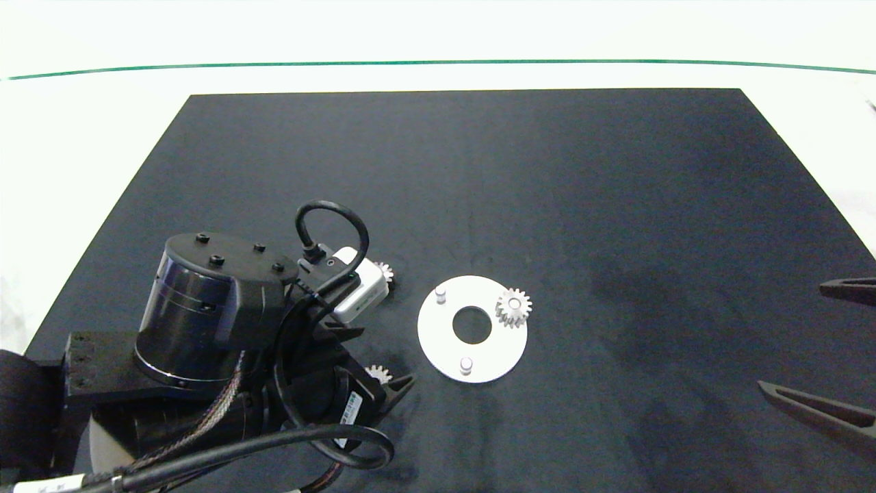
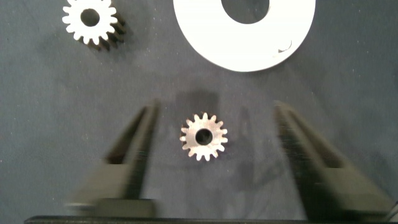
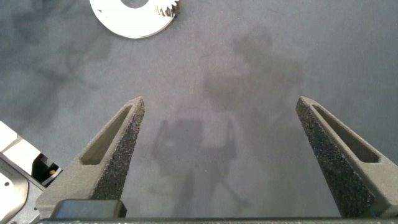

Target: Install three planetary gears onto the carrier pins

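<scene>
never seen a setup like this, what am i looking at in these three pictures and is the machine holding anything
It is a two-armed robot at a table with a black mat. One picture looks down from above; the other two come from cameras on each wrist.

On the mat lies a white disc with pegs; one small metal gear already sits on a peg. The left end effector is open, its fingers still above a loose gear, not gripping it. Another loose gear lies nearby. The right end effector waits open at the right edge. Nothing is held.

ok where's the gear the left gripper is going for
In the head view it lies on the dark mat, left of the white disc; the gear sits below the open left gripper fingers, untouched.
</scene>
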You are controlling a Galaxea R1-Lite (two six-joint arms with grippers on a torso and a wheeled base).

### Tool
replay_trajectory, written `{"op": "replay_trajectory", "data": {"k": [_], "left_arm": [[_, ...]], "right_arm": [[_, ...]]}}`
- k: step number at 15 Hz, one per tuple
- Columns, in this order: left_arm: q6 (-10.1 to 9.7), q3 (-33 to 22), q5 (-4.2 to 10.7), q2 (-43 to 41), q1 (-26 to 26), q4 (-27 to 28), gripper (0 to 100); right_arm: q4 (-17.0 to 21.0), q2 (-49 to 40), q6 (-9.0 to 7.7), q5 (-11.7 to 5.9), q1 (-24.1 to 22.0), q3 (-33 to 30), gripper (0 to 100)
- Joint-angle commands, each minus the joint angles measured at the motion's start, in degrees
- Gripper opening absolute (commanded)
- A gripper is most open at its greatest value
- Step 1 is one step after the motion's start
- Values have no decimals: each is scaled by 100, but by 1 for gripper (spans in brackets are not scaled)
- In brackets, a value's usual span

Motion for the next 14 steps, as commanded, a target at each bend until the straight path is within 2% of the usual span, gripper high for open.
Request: {"op": "replay_trajectory", "data": {"k": [1, 3, 6, 7, 9, 14], "left_arm": [[-16, -4, 10, -14, 9, 11, 100], [-51, -13, 10, -14, 0, 91, 100], [-227, -66, 10, -5, 0, 214, 100], [-297, -66, 10, 22, 0, 214, 100], [-561, -66, 10, 83, 62, 222, 100], [-631, 22, 1, 39, 62, 205, 100]], "right_arm": [[13, -5, -8, -9, 1, 8, 100], [13, -5, -8, -9, 1, 8, 100], [13, -5, -8, -9, 1, 8, 100], [13, -5, -8, -9, 1, 8, 100], [13, -5, -35, -9, 1, 8, 100], [13, -67, -43, -9, 1, 16, 100]]}}
